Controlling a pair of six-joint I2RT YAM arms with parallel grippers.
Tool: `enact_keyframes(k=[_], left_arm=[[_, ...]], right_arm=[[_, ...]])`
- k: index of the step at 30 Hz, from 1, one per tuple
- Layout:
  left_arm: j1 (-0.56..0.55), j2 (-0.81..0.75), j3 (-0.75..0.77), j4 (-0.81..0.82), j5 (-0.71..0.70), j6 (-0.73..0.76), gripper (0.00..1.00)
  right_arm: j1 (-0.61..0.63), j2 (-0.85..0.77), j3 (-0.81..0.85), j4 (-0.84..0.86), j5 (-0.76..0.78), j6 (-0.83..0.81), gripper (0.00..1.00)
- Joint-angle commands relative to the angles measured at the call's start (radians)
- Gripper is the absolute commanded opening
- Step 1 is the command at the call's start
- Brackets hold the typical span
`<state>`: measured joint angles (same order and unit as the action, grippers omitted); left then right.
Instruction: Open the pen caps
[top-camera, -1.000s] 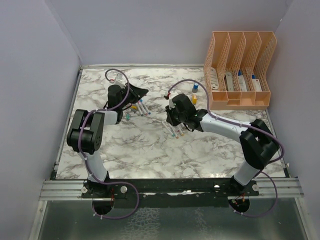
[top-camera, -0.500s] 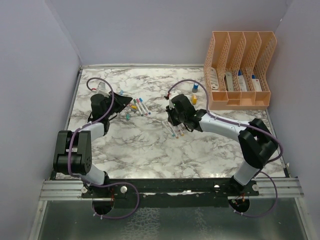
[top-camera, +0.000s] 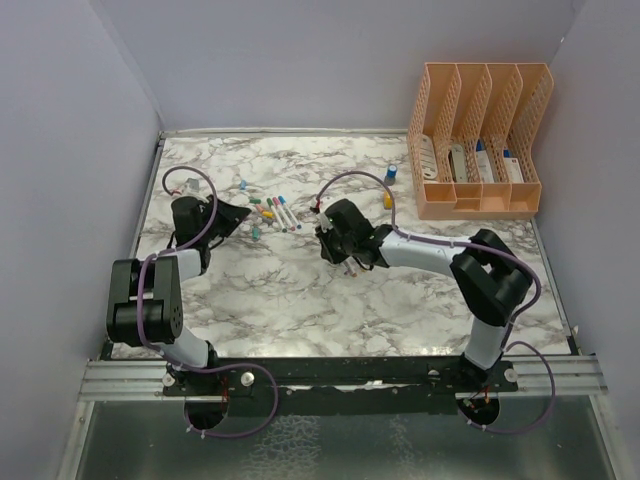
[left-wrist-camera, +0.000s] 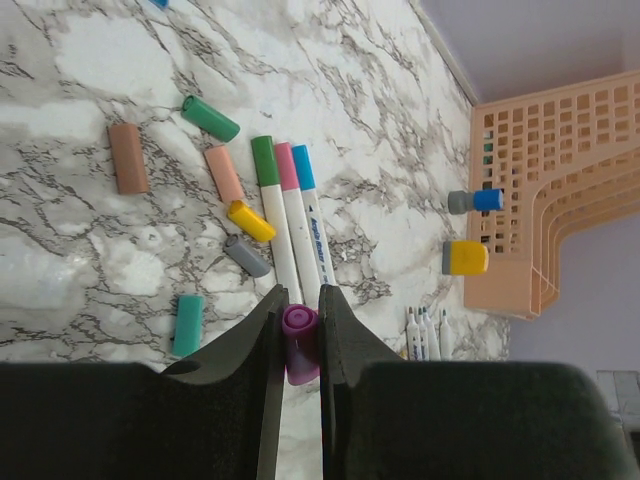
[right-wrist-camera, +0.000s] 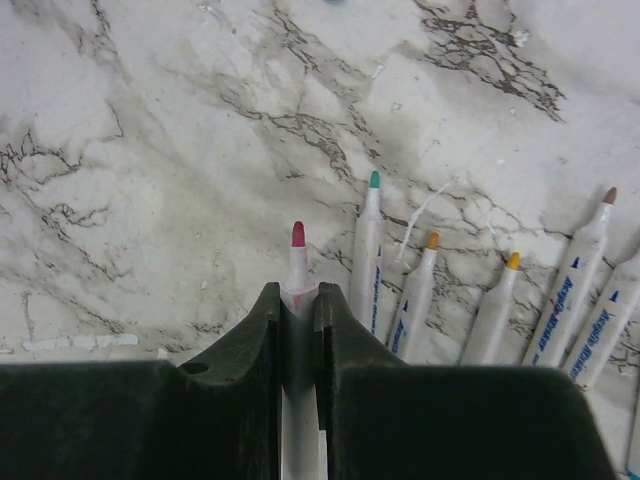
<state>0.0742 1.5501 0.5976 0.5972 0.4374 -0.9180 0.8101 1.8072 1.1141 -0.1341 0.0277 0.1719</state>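
My left gripper (left-wrist-camera: 297, 295) is shut on a purple pen cap (left-wrist-camera: 299, 345); in the top view it (top-camera: 232, 213) sits left of the cap pile. Several loose caps lie on the marble, among them green (left-wrist-camera: 210, 118), yellow (left-wrist-camera: 250, 221) and teal (left-wrist-camera: 187, 324). Three capped pens (left-wrist-camera: 285, 200) lie beside them, with green, pink and blue caps. My right gripper (right-wrist-camera: 297, 290) is shut on an uncapped white pen with a red tip (right-wrist-camera: 297, 240); in the top view it (top-camera: 330, 245) is at the table's middle. Several uncapped pens (right-wrist-camera: 415, 295) lie to its right.
An orange file organiser (top-camera: 480, 140) stands at the back right. A blue cylinder (top-camera: 391, 172) and a yellow block (top-camera: 388, 199) lie just left of it, also showing in the left wrist view as the cylinder (left-wrist-camera: 475, 201) and the block (left-wrist-camera: 465, 257). Walls close in the table.
My left arm has pulled back to the left, away from the pens, with the purple cap in its jaws. My right gripper has shifted a little left with the pen.
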Motion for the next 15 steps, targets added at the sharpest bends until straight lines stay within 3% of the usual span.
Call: enact_keyframes(k=[1,9,11,15], left_arm=[[0.03,0.02,-0.011,0.003,0.008,0.026,0.0],[0.055,0.043,-0.039,0.002,-0.012,0.037,0.0],[0.057,0.064,-0.037,0.002,-0.014,0.039,0.0],[0.058,0.104,-0.029,0.002,-0.019,0.044,0.1]], right_arm=[[0.03,0.048,0.049,0.041,-0.041,0.008,0.01],[0.049,0.082,0.055,0.043,-0.046,0.015,0.02],[0.05,0.083,0.053,0.042,-0.045,0.016,0.05],[0.05,0.083,0.055,0.035,-0.037,0.017,0.18]])
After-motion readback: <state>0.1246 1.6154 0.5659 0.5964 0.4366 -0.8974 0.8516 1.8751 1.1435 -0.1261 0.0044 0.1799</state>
